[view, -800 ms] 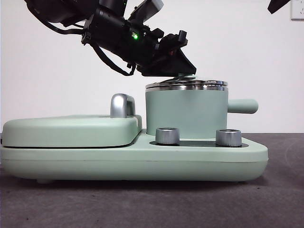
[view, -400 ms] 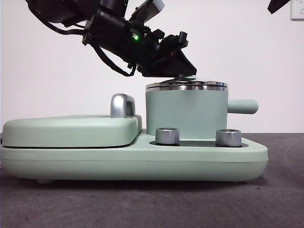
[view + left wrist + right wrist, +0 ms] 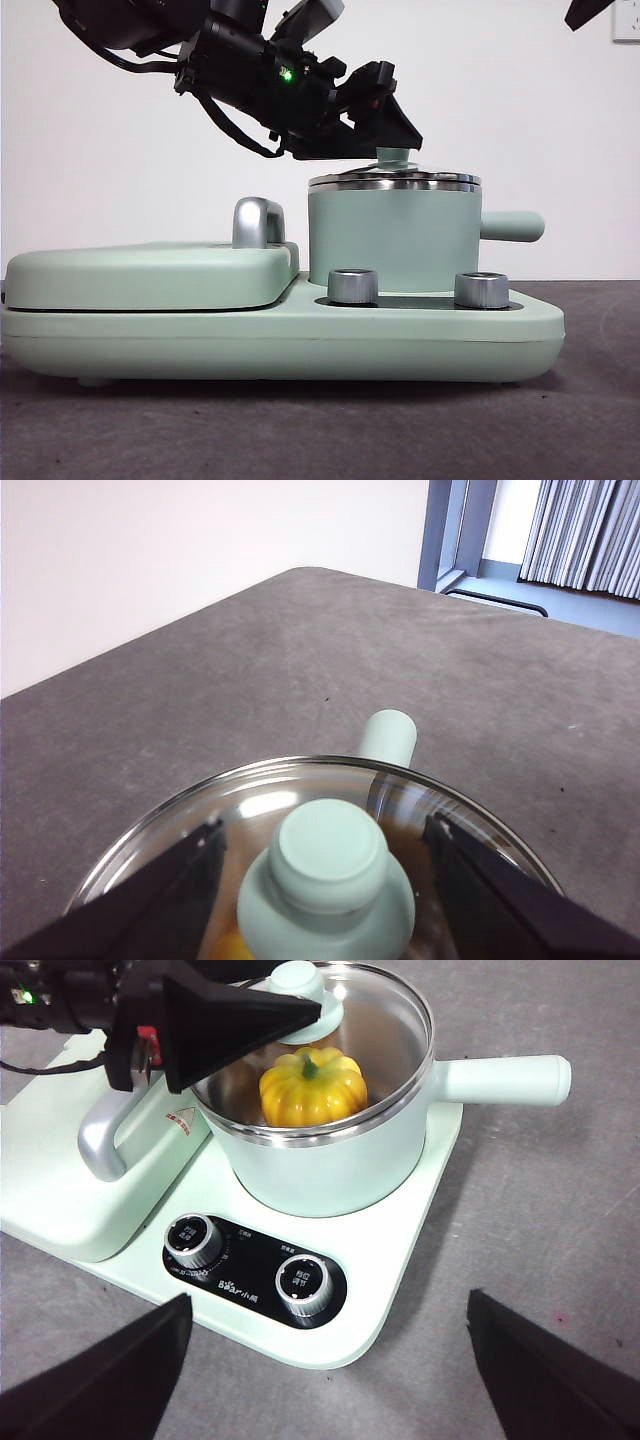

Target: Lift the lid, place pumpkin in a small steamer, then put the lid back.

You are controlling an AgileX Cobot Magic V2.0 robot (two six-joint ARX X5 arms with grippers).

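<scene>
The lid (image 3: 393,182) rests flat on the small steamer (image 3: 393,240), closing it. My left gripper (image 3: 392,140) hovers just over the lid, and its jaws stand open on either side of the mint-green knob (image 3: 325,865), with a gap on each side. Through the glass in the right wrist view, the pumpkin (image 3: 312,1085) sits inside the small steamer (image 3: 340,1170) with its stem up. The left gripper (image 3: 240,1020) shows there as a black wedge by the knob (image 3: 300,980). My right gripper (image 3: 328,1300) hangs open high up, off to the right of the appliance, holding nothing.
The pot stands on a wide mint-green base (image 3: 300,340) with two silver knobs (image 3: 352,285) (image 3: 481,289). A flat griddle cover (image 3: 150,275) with a steel handle (image 3: 255,222) lies beside the pot. The pot's side handle (image 3: 512,224) sticks out to the right. The table is dark grey.
The left gripper's jaws have spread and lifted slightly off the lid, so the knob now shows below them. The lid and pot have not moved.
</scene>
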